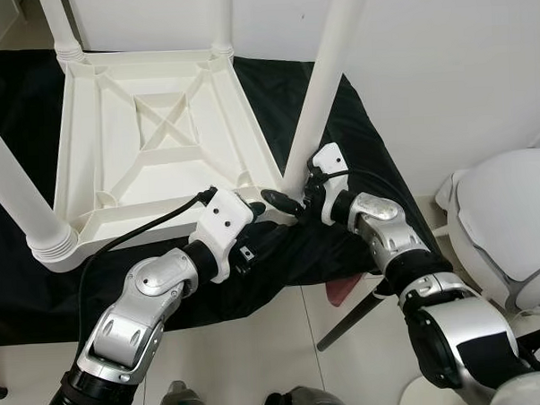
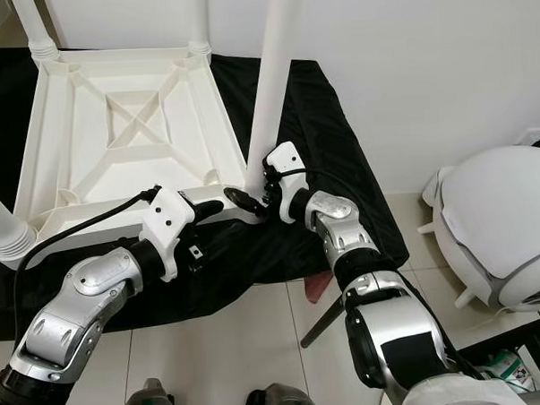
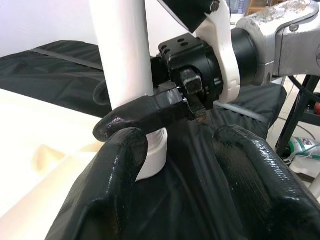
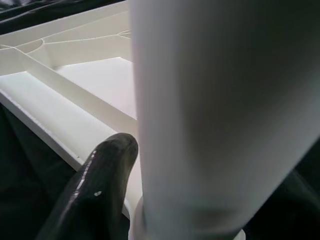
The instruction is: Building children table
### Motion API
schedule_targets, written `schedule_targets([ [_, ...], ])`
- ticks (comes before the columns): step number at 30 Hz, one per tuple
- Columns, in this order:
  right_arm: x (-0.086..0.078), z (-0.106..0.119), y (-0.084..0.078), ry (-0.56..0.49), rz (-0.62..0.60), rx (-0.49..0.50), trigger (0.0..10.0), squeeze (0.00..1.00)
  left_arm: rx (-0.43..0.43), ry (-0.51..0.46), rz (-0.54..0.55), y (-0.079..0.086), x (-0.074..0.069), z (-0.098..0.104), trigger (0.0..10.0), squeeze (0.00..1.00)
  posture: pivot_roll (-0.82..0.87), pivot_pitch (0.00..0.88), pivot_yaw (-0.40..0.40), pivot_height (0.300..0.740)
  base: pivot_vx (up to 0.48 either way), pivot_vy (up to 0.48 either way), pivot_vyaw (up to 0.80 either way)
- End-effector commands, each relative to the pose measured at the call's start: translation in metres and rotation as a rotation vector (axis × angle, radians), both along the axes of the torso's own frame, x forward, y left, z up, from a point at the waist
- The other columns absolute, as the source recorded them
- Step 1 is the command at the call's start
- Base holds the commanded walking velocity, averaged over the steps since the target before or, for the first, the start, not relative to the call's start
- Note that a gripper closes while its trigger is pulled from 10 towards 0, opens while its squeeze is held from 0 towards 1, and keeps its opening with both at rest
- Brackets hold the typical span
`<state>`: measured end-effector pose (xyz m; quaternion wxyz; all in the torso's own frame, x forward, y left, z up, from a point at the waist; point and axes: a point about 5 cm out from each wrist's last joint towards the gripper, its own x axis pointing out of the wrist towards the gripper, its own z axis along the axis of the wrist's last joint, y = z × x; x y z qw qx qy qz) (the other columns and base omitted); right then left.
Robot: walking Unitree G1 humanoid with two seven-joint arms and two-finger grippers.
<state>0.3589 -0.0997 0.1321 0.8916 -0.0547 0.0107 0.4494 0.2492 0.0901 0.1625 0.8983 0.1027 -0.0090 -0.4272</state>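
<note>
The table leg (image 1: 323, 84) stands upright in the near right corner socket of the upside-down tabletop (image 1: 151, 136), with the right gripper (image 1: 299, 199) clamped around its base, while the left gripper (image 3: 200, 165) sits open just beside it, near side.

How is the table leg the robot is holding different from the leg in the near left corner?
The held leg has the right gripper around its base; the near-left leg stands untouched. The held leg stands upright; the near-left leg's ribbed collar shows. Both are white and plugged into the upturned tabletop.
</note>
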Motion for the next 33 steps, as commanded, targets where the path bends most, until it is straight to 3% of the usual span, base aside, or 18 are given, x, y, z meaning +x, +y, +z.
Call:
schedule_targets([
  [1, -0.003, -0.008, 0.002, 0.04, 0.033, -0.01, 0.0, 0.0, 0.005, -0.005, -0.002, 0.0, -0.002, 0.002, 10.0, 0.0, 0.08, 0.003, -0.116, 0.74, 0.0, 0.0, 0.0],
  [11, -0.006, -0.017, -0.01, 0.067, 0.01, -0.013, 0.0, 0.0, 0.002, -0.001, -0.01, -0.002, -0.002, 0.001, 10.0, 0.0, 0.06, 0.009, -0.111, 0.74, 0.0, 0.0, 0.0],
  [12, -0.005, -0.017, -0.011, 0.06, -0.02, -0.008, 10.0, 0.0, 0.001, -0.001, -0.011, -0.003, -0.002, 0.001, 10.0, 0.0, 0.06, 0.009, -0.113, 0.74, 0.0, 0.0, 0.0],
  [15, -0.003, -0.016, -0.012, 0.06, -0.054, 0.007, 10.0, 0.0, 0.0, -0.002, -0.012, -0.003, -0.002, 0.002, 10.0, 0.0, 0.05, 0.008, -0.113, 0.74, 0.0, 0.0, 0.0],
  [20, 0.003, -0.014, -0.012, 0.05, -0.24, 0.014, 10.0, 0.0, -0.007, -0.002, -0.016, -0.006, 0.0, 0.001, 10.0, 0.0, 0.04, 0.012, -0.119, 0.74, 0.0, 0.0, 0.0],
  [23, 0.003, -0.013, -0.012, 0.036, -0.262, 0.016, 10.0, 0.0, -0.008, -0.002, -0.016, -0.006, 0.0, 0.001, 10.0, 0.0, 0.04, 0.012, -0.119, 0.74, 0.0, 0.0, 0.0],
  [27, 0.0, -0.007, -0.005, -0.008, -0.307, 0.063, 10.0, 0.0, -0.011, 0.005, -0.029, -0.007, -0.001, 0.0, 10.0, 0.0, 0.03, 0.013, -0.114, 0.74, 0.0, 0.0, 0.0],
  [33, -0.01, -0.006, 0.003, -0.009, -0.506, 0.134, 10.0, 0.0, -0.01, 0.004, -0.042, -0.011, 0.002, -0.001, 10.0, 0.0, 0.01, 0.0, -0.117, 0.74, 0.0, 0.0, 0.0],
])
